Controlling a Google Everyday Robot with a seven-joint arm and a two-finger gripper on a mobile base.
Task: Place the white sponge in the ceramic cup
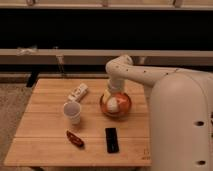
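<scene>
End effector: low over the orange bowl, on the end of the white arm. Spread or pressed together: cannot tell.
White sponge: lies in the orange bowl, just below the end effector. Contact between the two: cannot tell.
Ceramic cup: upright on the bench, at 9 o'clock from the bowl and apart from it. The inside is in shadow, with nothing seen in it.
Other items: a white bar-shaped object lies near the cup at its 12 o'clock. A small red object lies at the cup's 6 o'clock. A black flat oblong lies at the bowl's 6 o'clock.
Progress: judged early. The sponge is not in the cup and, as far as can be seen, not lifted clear of the bowl.
Left to do: get a firm hold on the sponge, raise it out of the bowl, carry it toward 9 o'clock over the cup mouth, and release.
Watch: the sponge looks about as wide as the cup mouth. It probably needs centring, or it may perch on the rim or tip the cup.
</scene>
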